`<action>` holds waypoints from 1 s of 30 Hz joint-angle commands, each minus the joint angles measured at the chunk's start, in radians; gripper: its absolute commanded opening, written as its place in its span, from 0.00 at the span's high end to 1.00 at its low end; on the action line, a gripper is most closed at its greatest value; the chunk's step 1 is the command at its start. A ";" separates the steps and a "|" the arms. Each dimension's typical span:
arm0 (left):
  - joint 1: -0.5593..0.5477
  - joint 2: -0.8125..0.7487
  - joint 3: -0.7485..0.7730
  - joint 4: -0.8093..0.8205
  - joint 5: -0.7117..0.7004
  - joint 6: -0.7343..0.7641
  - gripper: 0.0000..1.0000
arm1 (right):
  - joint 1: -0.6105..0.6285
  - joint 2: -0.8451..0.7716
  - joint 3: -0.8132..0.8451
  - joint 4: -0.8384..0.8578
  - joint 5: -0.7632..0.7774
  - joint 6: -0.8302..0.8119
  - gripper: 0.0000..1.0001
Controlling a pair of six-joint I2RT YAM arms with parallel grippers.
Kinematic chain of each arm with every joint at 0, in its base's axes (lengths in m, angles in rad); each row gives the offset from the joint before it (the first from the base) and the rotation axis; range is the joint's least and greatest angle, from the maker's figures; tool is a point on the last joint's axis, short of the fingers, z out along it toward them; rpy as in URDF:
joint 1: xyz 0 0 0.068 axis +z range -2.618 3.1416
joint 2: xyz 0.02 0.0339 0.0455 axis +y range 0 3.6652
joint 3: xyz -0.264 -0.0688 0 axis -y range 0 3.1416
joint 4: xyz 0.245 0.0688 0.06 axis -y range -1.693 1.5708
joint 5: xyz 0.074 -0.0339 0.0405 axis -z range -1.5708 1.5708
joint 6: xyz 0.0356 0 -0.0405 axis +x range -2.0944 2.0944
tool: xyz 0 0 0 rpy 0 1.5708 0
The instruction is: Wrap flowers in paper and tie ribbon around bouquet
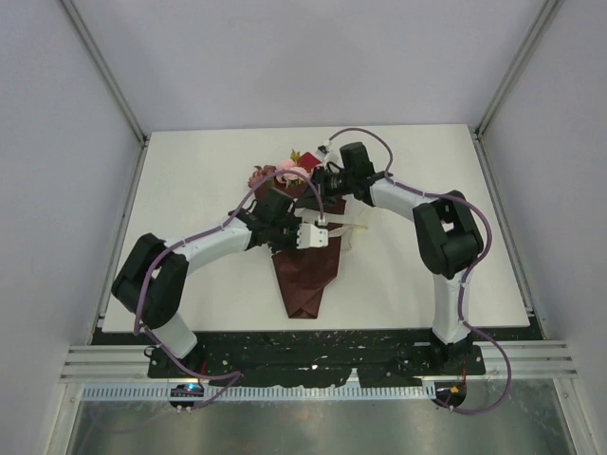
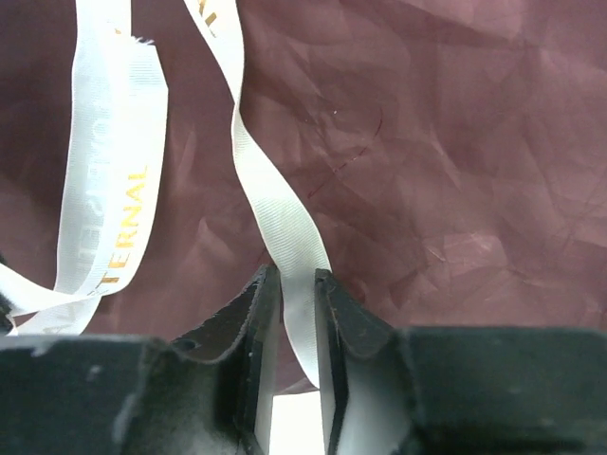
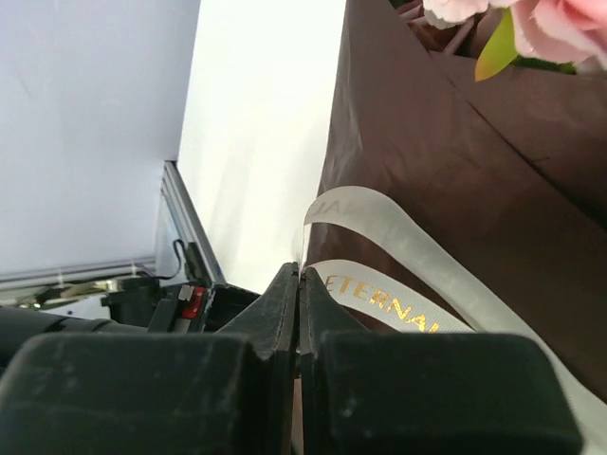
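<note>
Ribbon [image 2: 275,209] lies cream across maroon bouquet [image 1: 303,275], right fingers [image 3: 275,313] clamping it, left fingers [image 2: 248,322] apart.

The bouquet [image 1: 305,275] lies flat at the centre of the top view. It is a cone of dark maroon paper [image 2: 455,142] — creased, faintly glossy — with its point toward the bottom of the frame and its wide mouth toward the top. Pink and mauve flowers [image 1: 278,173] with green leaves show at that mouth. The cream ribbon [image 2: 275,204], lettered in gold, runs loosely over the paper in two strands — one twisting down the middle of the left wrist view, one looping at its left.
</note>
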 commanded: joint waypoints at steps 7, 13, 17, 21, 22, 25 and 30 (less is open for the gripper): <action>-0.005 -0.040 0.028 -0.001 0.018 -0.018 1.00 | 0.024 0.004 -0.012 0.066 -0.024 0.104 0.95; -0.003 -0.120 -0.032 0.090 0.033 -0.037 1.00 | 0.039 0.020 -0.027 -0.026 -0.110 0.081 0.95; -0.003 -0.169 -0.069 0.139 0.041 -0.040 1.00 | 0.053 0.050 0.000 -0.161 -0.178 0.017 0.94; -0.003 -0.213 -0.101 0.170 0.055 -0.040 1.00 | 0.076 0.064 0.043 -0.319 -0.233 -0.089 0.94; -0.003 -0.220 -0.108 0.174 0.055 -0.040 1.00 | 0.078 0.069 0.059 -0.339 -0.245 -0.098 0.94; -0.003 -0.224 -0.118 0.185 0.044 -0.043 1.00 | 0.078 0.077 0.099 -0.485 -0.258 -0.215 0.95; -0.005 -0.200 -0.109 0.190 0.016 -0.038 1.00 | 0.052 0.086 0.197 -0.582 -0.219 -0.316 0.69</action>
